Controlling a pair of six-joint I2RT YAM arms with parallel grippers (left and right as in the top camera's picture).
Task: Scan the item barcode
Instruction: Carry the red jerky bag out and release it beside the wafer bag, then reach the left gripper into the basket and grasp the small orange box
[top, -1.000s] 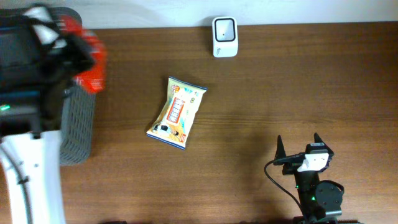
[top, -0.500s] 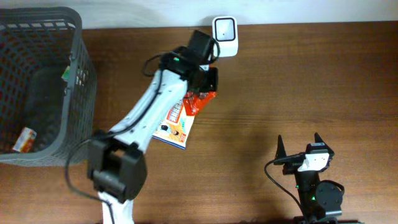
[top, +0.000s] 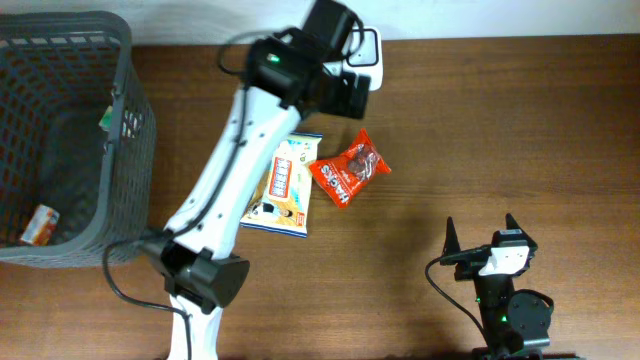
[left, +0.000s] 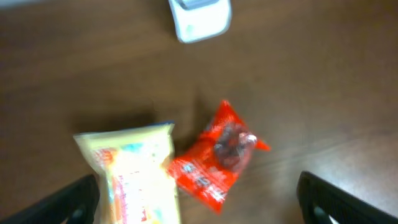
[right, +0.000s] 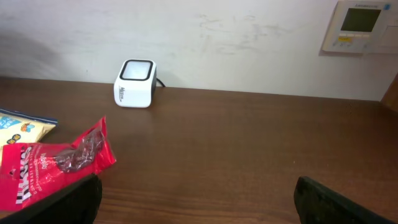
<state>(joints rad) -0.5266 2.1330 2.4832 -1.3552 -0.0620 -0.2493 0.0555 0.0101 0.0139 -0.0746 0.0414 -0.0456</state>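
Wooden table (top: 520, 130) bears the red snack packet (top: 348, 170) just beside a yellow packet (top: 283, 185), near the scanner (right: 135, 83). Left gripper (left: 200, 200) and right gripper (right: 198, 200) gape empty. Only overhead shows the basket (top: 130, 130).

Scanner (top: 375, 75) half behind left arm (top: 236, 150), yellow packet (left: 134, 177) blurred — cut off below

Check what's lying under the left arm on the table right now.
A yellow snack packet lies under the left arm, its upper-left part covered. The white scanner is partly hidden by the gripper. The red packet lies uncovered beside them.
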